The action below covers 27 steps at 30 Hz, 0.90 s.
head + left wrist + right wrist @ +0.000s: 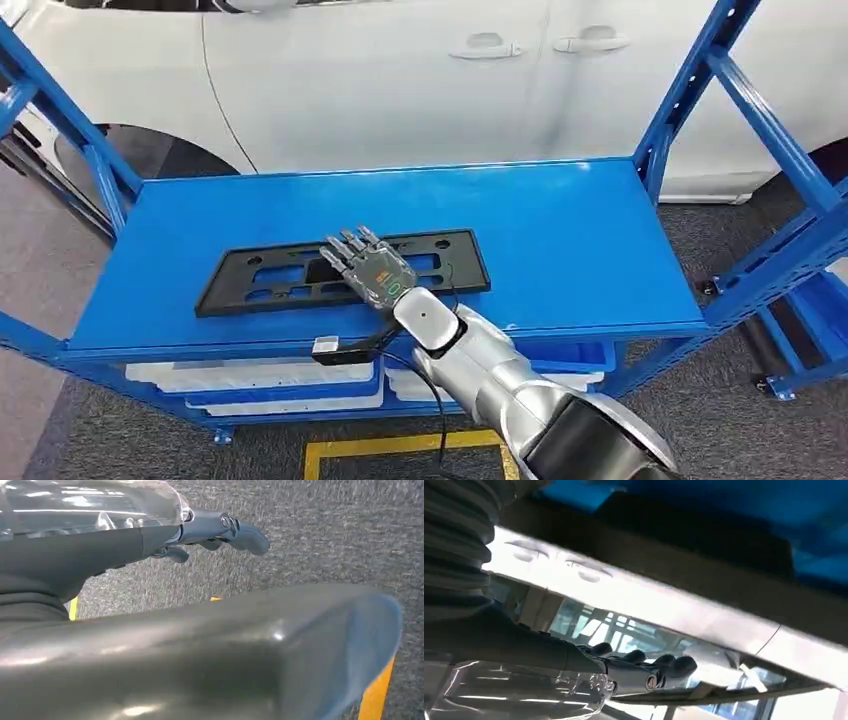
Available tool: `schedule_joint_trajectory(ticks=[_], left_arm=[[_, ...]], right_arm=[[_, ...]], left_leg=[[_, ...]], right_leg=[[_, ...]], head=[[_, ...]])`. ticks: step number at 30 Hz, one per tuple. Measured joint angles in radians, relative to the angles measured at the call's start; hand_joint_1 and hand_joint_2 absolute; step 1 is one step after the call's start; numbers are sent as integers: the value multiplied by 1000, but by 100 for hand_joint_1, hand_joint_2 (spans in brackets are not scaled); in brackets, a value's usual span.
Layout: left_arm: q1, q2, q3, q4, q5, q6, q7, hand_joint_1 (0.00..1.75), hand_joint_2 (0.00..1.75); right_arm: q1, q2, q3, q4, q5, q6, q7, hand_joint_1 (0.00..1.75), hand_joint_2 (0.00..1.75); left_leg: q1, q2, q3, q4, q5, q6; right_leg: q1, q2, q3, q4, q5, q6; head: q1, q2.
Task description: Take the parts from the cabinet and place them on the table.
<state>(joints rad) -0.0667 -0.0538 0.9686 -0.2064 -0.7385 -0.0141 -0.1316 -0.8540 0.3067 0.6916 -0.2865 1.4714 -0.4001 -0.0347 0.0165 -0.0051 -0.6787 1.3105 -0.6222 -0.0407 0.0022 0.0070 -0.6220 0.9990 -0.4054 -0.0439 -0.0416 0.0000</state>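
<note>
A flat black plastic part (250, 280), long and rectangular with cut-outs, lies on the top shelf (560, 240) of the blue cabinet, near its front edge. My right hand (368, 268) lies over the middle of this part, fingers stretched out side by side and pointing away from me, with nothing gripped. Seen from the right wrist, the same hand (644, 672) has straight fingers, with the blue shelf (819, 525) beyond. In the left wrist view my left hand (215, 530) hangs over grey carpet and holds nothing.
A white car (400, 80) stands right behind the cabinet. Blue slanted uprights (690, 90) frame the shelf on both sides. White trays (260, 385) sit on the lower shelf. Yellow floor tape (400, 445) runs in front, and another blue rack (810, 300) stands at the right.
</note>
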Motion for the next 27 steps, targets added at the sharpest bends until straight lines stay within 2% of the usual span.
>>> schedule_joint_trajectory(ticks=[1,2,4,5,6,7,9,10,11,12,13,14,15,16,17,19,20,21,22,23,24,25,26,27], left_arm=[[1,0,1,0,0,0,0,0,0],[1,0,2,0,-1,0,0,0,0],[-1,0,3,0,-4,0,-1,0,0],[-2,0,5,0,-5,0,0,0,0],[-5,0,6,0,-6,0,-1,0,0],[-4,0,7,0,-6,0,-2,0,0],[1,0,10,0,-6,1,-2,0,0],[1,-1,12,0,-6,1,-3,0,0],[-1,-1,14,0,-6,1,-4,0,0],[-2,-1,15,0,-6,1,-5,0,0],[-2,-1,16,0,-6,2,-6,0,0],[-2,-1,17,0,-6,2,-8,0,0],[-2,-1,17,0,-6,2,-9,0,0],[-2,-1,18,0,-6,2,-10,0,0],[-2,-1,18,0,-6,2,-10,0,0],[-2,-1,19,0,-6,2,-15,0,0],[-2,-3,19,0,-6,-2,-21,0,0],[-4,-4,19,0,-6,-4,-26,0,0],[-3,-4,21,0,-6,-8,-35,0,0],[-1,-4,22,0,-10,-12,-51,0,175],[-2,-4,22,0,-16,-15,-69,0,175],[-3,-3,22,0,-17,-20,-89,0,175],[-3,-5,21,0,-21,-28,-113,0,175],[-3,-5,21,0,-23,-31,-126,0,175]], right_arm=[[0,2,3,0,0,8,-6,175,175],[0,5,4,0,0,11,-11,175,175],[0,14,5,0,-1,26,-18,175,175],[0,16,6,0,-5,29,-21,175,175],[-2,19,6,-2,-7,29,-25,175,175],[-1,19,6,-4,-7,29,-26,175,175],[-1,21,7,-6,-9,29,-29,175,175],[-2,21,7,-6,-12,27,-29,175,175],[-3,21,7,-9,-17,27,-27,175,175],[-5,21,7,-11,-21,27,-25,175,175],[-8,20,7,-11,-25,26,-24,175,175],[-7,20,7,-11,-25,26,-24,175,175],[-8,19,7,-12,-26,25,-24,175,175],[-5,19,7,-11,-25,29,-24,175,175],[-3,18,7,-11,-25,28,-25,175,175],[-6,17,7,-14,-25,28,-25,175,175],[-8,17,7,-14,-27,28,-26,175,175],[-9,18,7,-14,-30,28,-26,175,175],[-8,18,7,-14,-33,27,-26,175,175],[-8,17,7,-14,-37,27,-26,175,175],[-9,17,7,-14,-40,26,-26,175,175],[-10,18,7,-19,-42,24,-27,175,175],[-10,18,7,-20,-45,22,-28,175,175],[-12,18,7,-20,-50,19,-29,175,175]], left_leg=[[1,0,1,-27,30,-1],[2,0,24,-95,81,-1],[4,2,90,-270,196,-1],[1,3,95,-294,182,6],[-7,3,96,-312,165,20],[-7,1,95,-307,184,29],[-2,0,96,-309,188,40],[2,2,100,-314,192,45],[2,1,100,-314,192,48],[1,2,101,-314,191,53],[1,3,101,-314,189,56],[0,3,101,-313,189,57],[0,3,102,-313,188,57],[0,2,105,-313,186,57],[0,1,108,-312,184,57],[-2,-2,116,-312,179,52],[-2,-3,115,-312,177,50],[-8,-4,111,-307,174,43],[-4,-4,110,-309,174,38],[-4,-3,111,-312,174,32],[-3,-3,114,-315,174,26],[-4,-2,114,-313,167,21],[-3,0,110,-291,150,17],[-2,-1,85,-234,115,13]], right_leg=[[0,1,4,1,-3,1],[0,2,10,3,-8,3],[0,2,20,7,-17,9],[3,2,22,8,-19,14],[4,2,13,10,-17,19],[5,2,11,10,-19,25],[7,1,14,9,-20,36],[4,0,11,18,-31,44],[4,-1,-3,53,-56,50],[2,-1,-32,114,-90,53],[0,-1,-78,207,-132,56],[-1,-1,-123,295,-162,58],[-2,-1,-146,337,-166,59],[-3,-1,-145,328,-145,59],[-3,-1,-122,276,-109,56],[-2,-1,-30,89,-17,44],[4,-1,-1,20,-9,33],[5,-2,5,9,-11,32],[8,-2,2,11,-12,32],[11,-1,2,12,-13,28],[10,-1,3,8,-11,23],[-3,-2,13,-7,-5,17],[-4,-3,19,-13,-5,14],[-5,-4,21,-14,-5,10]], head=[[0,0],[0,0],[0,0],[0,0],[0,0],[0,0],[0,0],[0,0],[0,0],[0,0],[0,0],[0,0],[0,0],[0,0],[0,0],[0,0],[0,0],[0,0],[0,0],[0,0],[0,0],[0,0],[0,0],[0,0]])
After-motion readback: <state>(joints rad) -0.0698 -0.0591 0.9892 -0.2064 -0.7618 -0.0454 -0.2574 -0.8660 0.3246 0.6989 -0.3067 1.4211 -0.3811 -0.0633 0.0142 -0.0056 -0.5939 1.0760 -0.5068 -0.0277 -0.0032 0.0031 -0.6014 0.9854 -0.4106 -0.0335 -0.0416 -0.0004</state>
